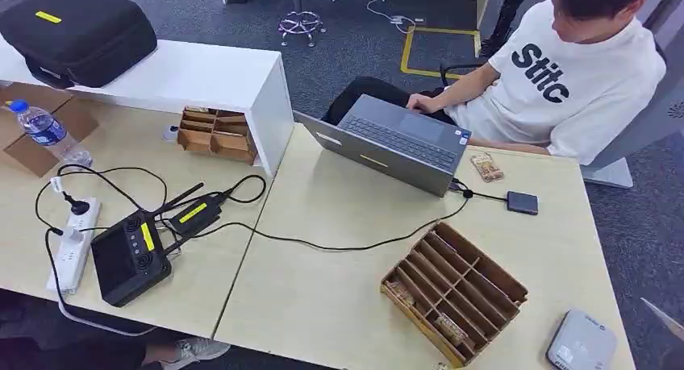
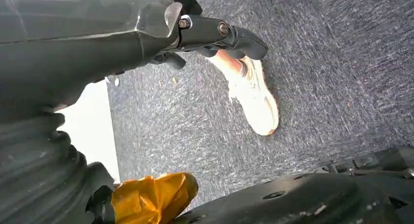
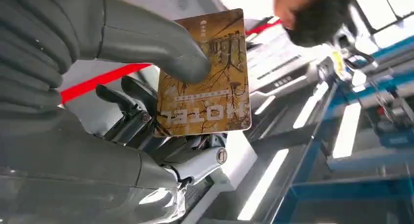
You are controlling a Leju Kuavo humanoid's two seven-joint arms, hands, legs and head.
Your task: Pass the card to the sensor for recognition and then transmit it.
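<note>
Card (image 3: 205, 77) in brown and gold, printed with the word HOTEL, is pinched in my right hand (image 3: 146, 92), thumb pressed on its face and dark fingers (image 3: 132, 112) behind it. My left hand (image 2: 205, 36) hangs above grey carpet (image 2: 317, 63) with its fingers curled in on nothing. On the bench (image 1: 323, 297), a cardboard divider tray (image 1: 454, 291) sits near a grey sensor box (image 1: 581, 342), and beyond the tray a person sits at a laptop (image 1: 395, 143).
</note>
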